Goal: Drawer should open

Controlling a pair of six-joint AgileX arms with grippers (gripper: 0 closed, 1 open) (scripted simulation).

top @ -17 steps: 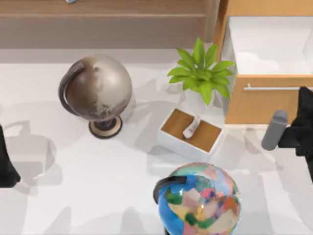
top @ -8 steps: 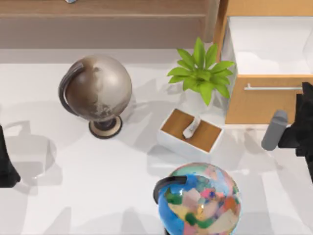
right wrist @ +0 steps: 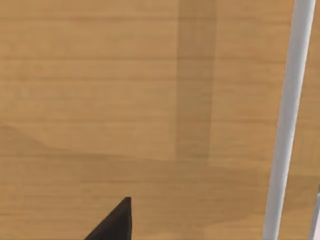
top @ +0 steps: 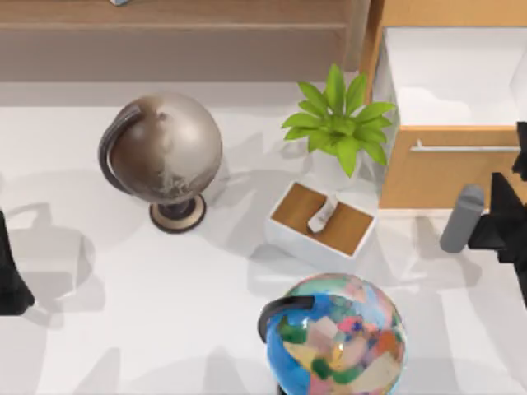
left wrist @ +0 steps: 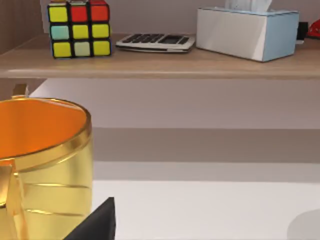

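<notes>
The drawer [top: 428,177] at the table's back right stands pulled out, its white-grey interior [top: 453,74] showing behind the orange-brown front. A thin silver bar handle [top: 461,149] runs across that front. My right gripper [top: 515,177] hangs at the right edge, just off the handle's right end, open with nothing in it. In the right wrist view the wooden drawer front [right wrist: 100,100] is close up, with the handle [right wrist: 287,125] beside one black fingertip [right wrist: 115,222]. My left gripper [top: 10,276] is parked at the far left edge.
A grey globe [top: 165,152] stands centre-left and a coloured globe [top: 338,337] at the front. A green plant [top: 338,119] and a white box with a brown top [top: 321,224] sit left of the drawer. The grey cylinder [top: 461,218] below it is the camera on my right wrist. A gold cup [left wrist: 45,160] is near the left wrist.
My right gripper is in about the same place as before, just off the handle's right end and partly out of the top view. The drawer and the left arm have not moved.
</notes>
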